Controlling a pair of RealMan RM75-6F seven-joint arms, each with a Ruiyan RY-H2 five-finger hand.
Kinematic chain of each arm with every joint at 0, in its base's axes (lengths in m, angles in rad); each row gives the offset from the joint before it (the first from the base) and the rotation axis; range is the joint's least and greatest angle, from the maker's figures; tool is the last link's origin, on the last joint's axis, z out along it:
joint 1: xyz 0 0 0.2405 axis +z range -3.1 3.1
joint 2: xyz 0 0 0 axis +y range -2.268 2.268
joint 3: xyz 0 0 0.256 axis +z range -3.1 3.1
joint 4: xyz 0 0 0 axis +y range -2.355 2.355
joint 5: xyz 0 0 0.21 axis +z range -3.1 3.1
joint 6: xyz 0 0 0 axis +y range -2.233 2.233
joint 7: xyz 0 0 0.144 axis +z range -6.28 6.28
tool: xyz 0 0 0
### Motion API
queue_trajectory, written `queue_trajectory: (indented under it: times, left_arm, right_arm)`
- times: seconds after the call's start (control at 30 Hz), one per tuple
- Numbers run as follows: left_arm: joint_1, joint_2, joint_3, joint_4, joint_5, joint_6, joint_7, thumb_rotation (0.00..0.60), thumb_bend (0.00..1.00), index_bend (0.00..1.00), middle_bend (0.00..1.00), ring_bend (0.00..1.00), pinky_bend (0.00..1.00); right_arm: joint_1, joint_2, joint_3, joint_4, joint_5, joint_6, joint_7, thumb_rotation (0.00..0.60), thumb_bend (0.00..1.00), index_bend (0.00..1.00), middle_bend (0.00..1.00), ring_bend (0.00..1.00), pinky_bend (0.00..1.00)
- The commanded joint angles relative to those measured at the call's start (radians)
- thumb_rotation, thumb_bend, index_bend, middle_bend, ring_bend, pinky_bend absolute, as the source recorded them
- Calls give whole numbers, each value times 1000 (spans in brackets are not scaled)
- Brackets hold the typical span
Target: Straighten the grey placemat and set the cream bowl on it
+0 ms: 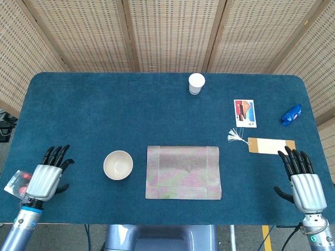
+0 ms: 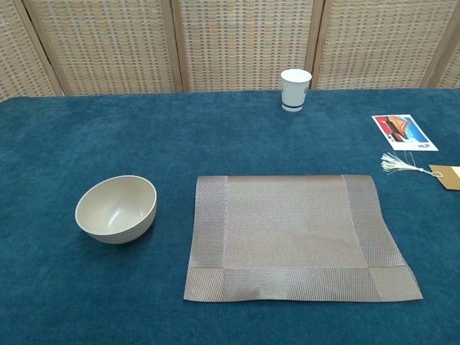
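Observation:
The grey placemat (image 1: 183, 172) (image 2: 298, 234) lies flat near the table's front edge, its sides roughly square to the table. The cream bowl (image 1: 118, 164) (image 2: 116, 208) stands upright and empty on the blue cloth, just left of the mat and apart from it. My left hand (image 1: 46, 179) hovers near the front left of the table, left of the bowl, fingers apart and holding nothing. My right hand (image 1: 303, 182) is at the front right corner, fingers spread and empty. Neither hand shows in the chest view.
A white paper cup (image 1: 196, 83) (image 2: 295, 89) stands at the back centre. A picture card (image 1: 245, 113), a tasselled tan tag (image 1: 270, 145) and a blue wrapper (image 1: 291, 114) lie at the right. A small clear packet (image 1: 19, 183) lies at the front left edge.

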Motion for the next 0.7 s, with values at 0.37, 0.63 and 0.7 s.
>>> queue_trajectory:
  times: [0.37, 0.63, 0.7]
  left_arm:
    - [-106, -168, -35, 3, -104, -140, 171, 600, 214, 398, 0, 0, 0]
    - [-147, -235, -44, 21, -148, -173, 240, 600, 235, 414, 0, 0, 0]
    - [-157, -251, -45, 31, -155, -181, 256, 600, 235, 420, 0, 0, 0]
  right_arm:
    - [-4, 40, 5, -24, 8, 3, 70, 600, 45, 3, 0, 0, 0]
    - [-12, 57, 5, -30, -13, 30, 110, 600, 44, 4, 0, 0, 0]
    - [-13, 61, 5, -32, -13, 32, 119, 600, 45, 4, 0, 0, 0]
